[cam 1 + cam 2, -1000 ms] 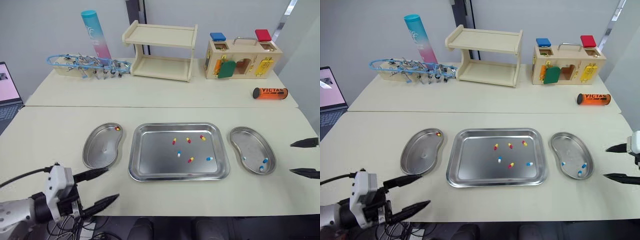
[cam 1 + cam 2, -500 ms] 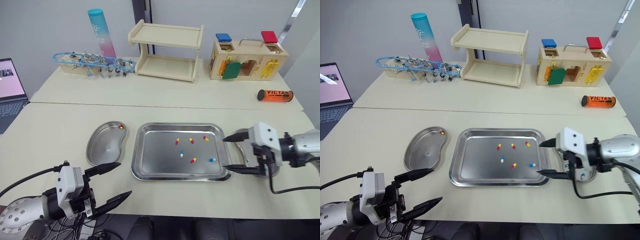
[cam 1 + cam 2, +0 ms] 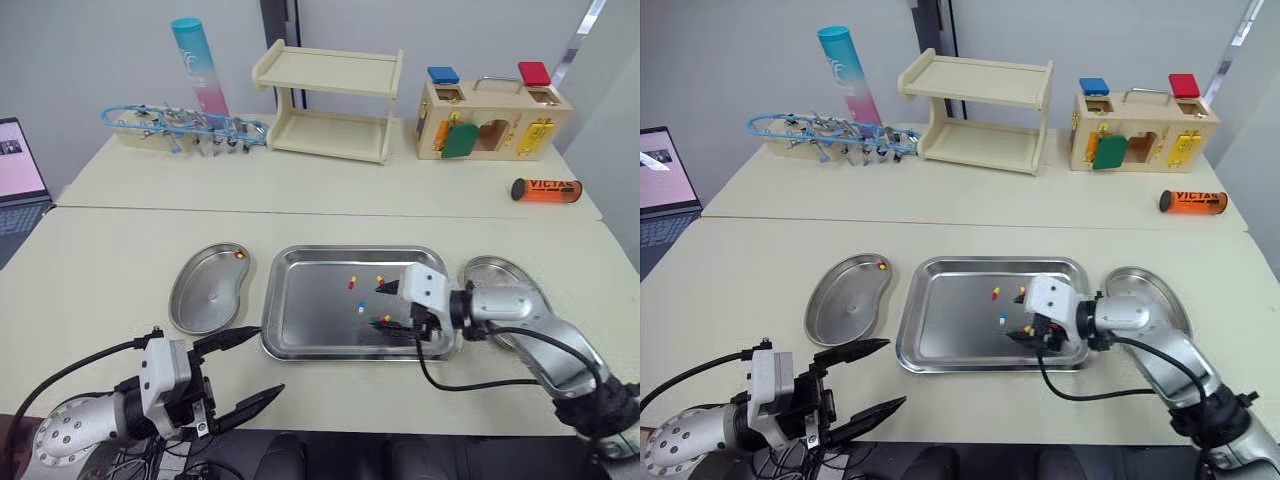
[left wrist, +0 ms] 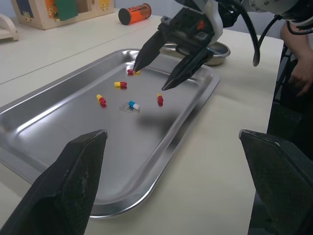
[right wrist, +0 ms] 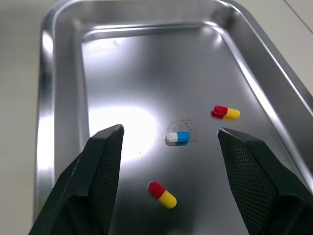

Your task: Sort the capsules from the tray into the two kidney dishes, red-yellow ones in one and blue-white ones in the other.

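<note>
The steel tray [image 3: 300, 320] lies mid-table holding several capsules. My right gripper [image 3: 383, 306] hovers open low over the tray's right half. Between its fingers [image 5: 105, 161] lies a blue-white capsule [image 5: 177, 137], with one red-yellow capsule [image 5: 226, 112] beyond and another [image 5: 162, 194] nearer. The left kidney dish [image 3: 205, 305] holds one red-yellow capsule [image 3: 238, 255]. The right kidney dish [image 3: 490, 272] is partly hidden behind my right arm. My left gripper [image 3: 270, 360] is open and empty near the table's front edge, just off the tray's front left corner.
Along the back stand a wooden shelf [image 3: 330, 100], a wooden lock box [image 3: 490, 120], an orange tube [image 3: 545, 189], a pink-blue cylinder [image 3: 195, 65] and a rack of clips [image 3: 180, 130]. A laptop [image 3: 18, 170] sits at far left.
My right gripper has moved left from the tray's right rim to over the capsules in the tray. The left gripper has crept a little rightward. The camera view has shifted.
</note>
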### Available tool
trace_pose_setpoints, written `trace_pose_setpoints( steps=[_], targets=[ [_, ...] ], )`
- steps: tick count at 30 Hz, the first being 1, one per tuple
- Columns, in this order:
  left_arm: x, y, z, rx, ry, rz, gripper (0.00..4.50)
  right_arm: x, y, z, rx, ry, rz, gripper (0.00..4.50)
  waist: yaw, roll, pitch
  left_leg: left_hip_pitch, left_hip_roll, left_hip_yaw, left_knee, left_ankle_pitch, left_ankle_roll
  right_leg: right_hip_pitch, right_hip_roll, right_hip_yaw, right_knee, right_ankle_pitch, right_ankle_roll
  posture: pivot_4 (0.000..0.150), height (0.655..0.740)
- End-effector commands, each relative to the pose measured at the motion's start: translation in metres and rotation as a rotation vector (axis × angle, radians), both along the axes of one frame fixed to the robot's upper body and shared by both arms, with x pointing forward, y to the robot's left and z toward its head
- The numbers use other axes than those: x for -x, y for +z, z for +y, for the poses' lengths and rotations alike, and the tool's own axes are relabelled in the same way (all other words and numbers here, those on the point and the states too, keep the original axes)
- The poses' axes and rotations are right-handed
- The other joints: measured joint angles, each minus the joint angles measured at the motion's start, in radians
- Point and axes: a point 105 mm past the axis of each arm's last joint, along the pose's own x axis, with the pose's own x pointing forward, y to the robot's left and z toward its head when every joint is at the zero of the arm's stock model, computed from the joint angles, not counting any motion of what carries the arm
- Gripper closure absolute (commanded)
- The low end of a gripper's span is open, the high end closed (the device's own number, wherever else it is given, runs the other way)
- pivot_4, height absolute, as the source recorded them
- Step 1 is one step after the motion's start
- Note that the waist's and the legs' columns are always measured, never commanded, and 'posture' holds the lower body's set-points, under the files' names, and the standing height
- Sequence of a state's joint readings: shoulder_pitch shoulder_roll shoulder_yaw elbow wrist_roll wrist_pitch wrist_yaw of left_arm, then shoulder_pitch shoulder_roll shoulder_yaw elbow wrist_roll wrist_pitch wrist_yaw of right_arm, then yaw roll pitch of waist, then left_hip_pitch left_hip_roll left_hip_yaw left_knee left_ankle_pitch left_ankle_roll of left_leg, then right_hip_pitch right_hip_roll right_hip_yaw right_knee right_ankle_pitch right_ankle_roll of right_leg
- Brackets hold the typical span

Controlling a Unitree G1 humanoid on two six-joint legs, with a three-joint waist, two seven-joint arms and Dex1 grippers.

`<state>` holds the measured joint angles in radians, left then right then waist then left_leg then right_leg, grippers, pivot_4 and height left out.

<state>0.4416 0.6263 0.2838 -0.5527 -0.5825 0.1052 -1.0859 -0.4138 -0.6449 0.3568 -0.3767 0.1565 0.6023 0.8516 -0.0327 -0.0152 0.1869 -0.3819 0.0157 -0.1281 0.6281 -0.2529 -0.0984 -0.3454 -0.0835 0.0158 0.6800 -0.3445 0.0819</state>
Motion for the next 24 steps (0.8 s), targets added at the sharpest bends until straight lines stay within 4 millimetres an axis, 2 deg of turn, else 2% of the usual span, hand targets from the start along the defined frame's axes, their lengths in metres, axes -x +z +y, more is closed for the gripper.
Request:
trace_pose_setpoints(
  steps=[1,11,23,24],
  targets=[
    [0.003,0.005,-0.006,0.002,-0.026,-0.021,0.00,-0.007,0.003,0.007,0.005,-0.025,-0.032,1.29,0.000,0.000,0.000,0.000,0.000,0.000,0.000,0.000,0.000,0.000,0.000,0.000,0.000,0.000,0.000,0.150,0.7400],
    [0.002,0.004,-0.008,-0.001,-0.048,-0.019,0.00,-0.017,-0.015,0.019,0.066,0.033,0.009,1.29,0.000,0.000,0.000,0.000,0.000,0.000,0.000,0.000,0.000,-0.001,0.000,0.000,0.000,0.000,0.000,0.150,0.7400],
    [0.000,0.003,-0.009,-0.005,-0.053,-0.015,0.00,-0.029,-0.028,0.015,0.127,0.062,0.051,1.29,-0.001,0.000,0.000,0.000,0.000,-0.001,0.000,0.000,0.000,-0.001,0.000,0.000,0.000,0.000,0.000,0.150,0.7400],
    [0.000,0.003,-0.009,-0.005,-0.053,-0.014,0.00,-0.029,-0.029,0.014,0.132,0.060,0.055,1.65,0.000,0.000,0.000,0.000,0.000,-0.001,0.000,0.000,0.000,-0.001,0.000,0.000,0.000,0.000,0.000,0.150,0.7400]
  ],
)
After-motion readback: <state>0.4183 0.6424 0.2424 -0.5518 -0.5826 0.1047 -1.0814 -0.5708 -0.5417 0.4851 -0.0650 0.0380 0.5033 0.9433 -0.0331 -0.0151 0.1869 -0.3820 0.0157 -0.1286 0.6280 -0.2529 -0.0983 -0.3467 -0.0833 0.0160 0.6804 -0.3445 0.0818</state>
